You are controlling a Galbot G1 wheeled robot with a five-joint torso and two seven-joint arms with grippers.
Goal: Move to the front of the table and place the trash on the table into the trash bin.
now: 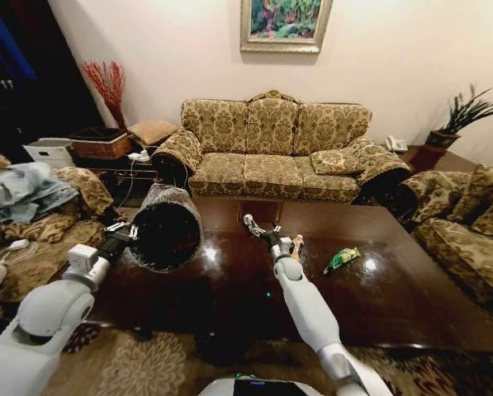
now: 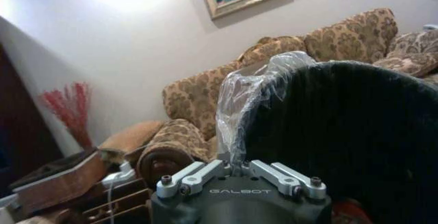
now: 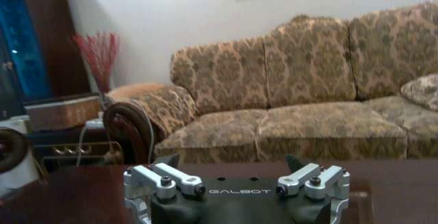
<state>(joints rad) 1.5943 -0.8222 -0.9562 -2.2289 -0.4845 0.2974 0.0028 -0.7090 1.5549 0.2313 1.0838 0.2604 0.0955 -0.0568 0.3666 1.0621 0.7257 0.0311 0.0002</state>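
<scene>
The left pincer is clamped on the lined rim of the trash bin, tipped over the tabletop's left, while the right pincer hovers spread and empty well left of the green wrapper, probably light, crinkly, best pinched mid-body.

The table is glossy dark wood with glare spots. On it lies a shiny green wrapper. The bin is matt black, its rim lined with crinkled clear plastic.
</scene>
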